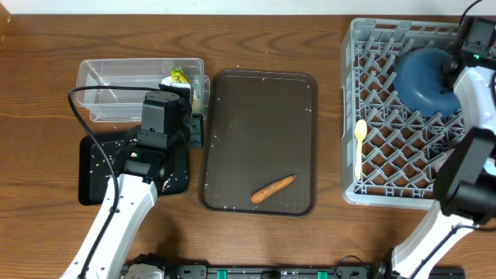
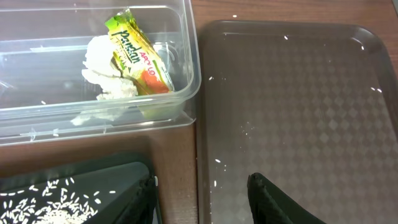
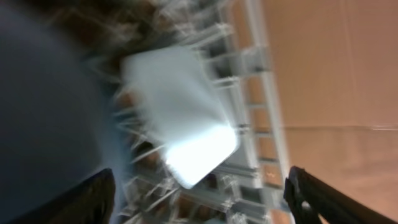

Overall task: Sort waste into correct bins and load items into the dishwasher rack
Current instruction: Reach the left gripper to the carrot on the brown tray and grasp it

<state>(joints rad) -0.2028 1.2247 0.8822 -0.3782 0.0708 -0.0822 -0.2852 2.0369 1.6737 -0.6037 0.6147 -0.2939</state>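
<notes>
Right claw (image 3: 200, 190) gapes wide and empty above the dishwasher rack (image 3: 264, 74).

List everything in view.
table: one, brown, underneath
clear bin: one, transparent, upper left
snack wrapper: one, green-yellow-orange, clear bin
tissue: one, white, clear bin
black bin: one, black, lower left
rice grains: many, white, mostly black bin
tray: one, dark brown, centre
carrot: one, orange, on tray
dishwasher rack: one, grey, right
plate: one, dark blue, in rack
spoon: one, pale yellow, in rack
left end effector: one, black, near black bin
right end effector: one, black, over rack
</notes>
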